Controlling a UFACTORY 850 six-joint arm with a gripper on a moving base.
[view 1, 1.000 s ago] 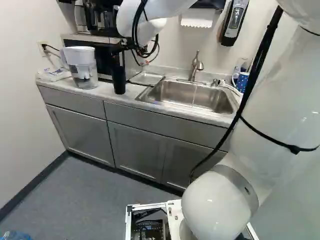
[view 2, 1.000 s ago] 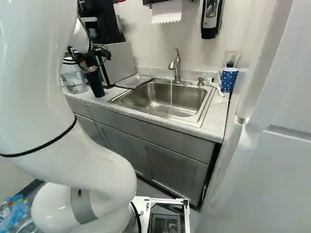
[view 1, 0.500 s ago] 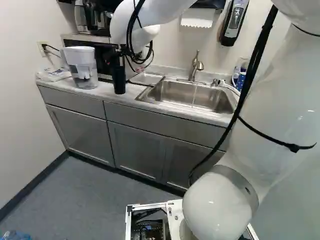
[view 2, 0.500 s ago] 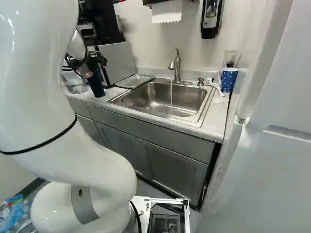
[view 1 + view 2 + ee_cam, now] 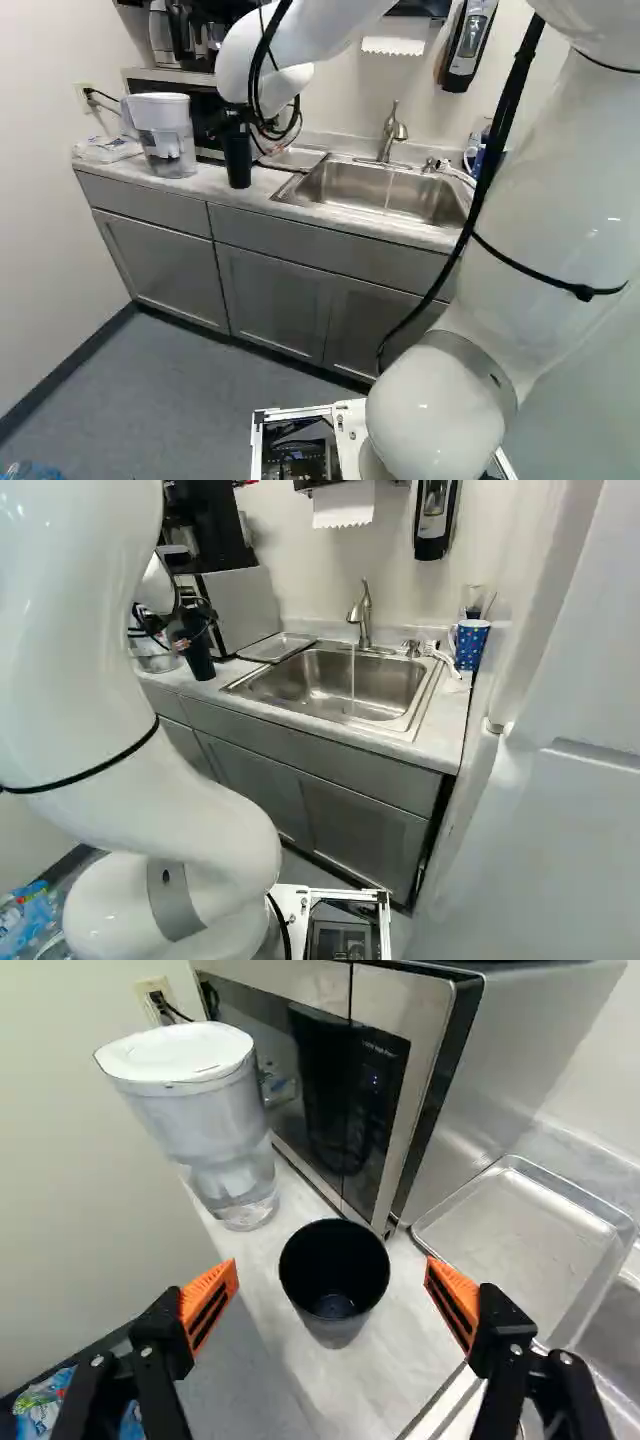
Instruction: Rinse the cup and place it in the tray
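Black cup (image 5: pixel 335 1270) stood upright on tabletop (image 5: pixel 390 1365), between filter pitcher (image 5: pixel 225 1125) and tray (image 5: pixel 520 1240); probably light, stiff, slippery once wet. Tool (image 5: pixel 332 1272) stood wide apart, cup ungripped between fingers. Best hold: opposite walls, below rim. Microwave (image 5: pixel 530 1060) bore tiny print, illegible.

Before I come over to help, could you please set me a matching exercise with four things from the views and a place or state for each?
Things:
1. Black, open-topped cup
2. Shallow silver metal tray
3. Curved silver faucet
4. Black tool with orange pads

Places and states:
A. Running, its stream falling into the metal sink
B. Lying between the silver and black microwave and the sink
C. Open, not gripping anything
D. Standing upright on the pale counter

Pairs: 1-D; 2-B; 3-A; 4-C
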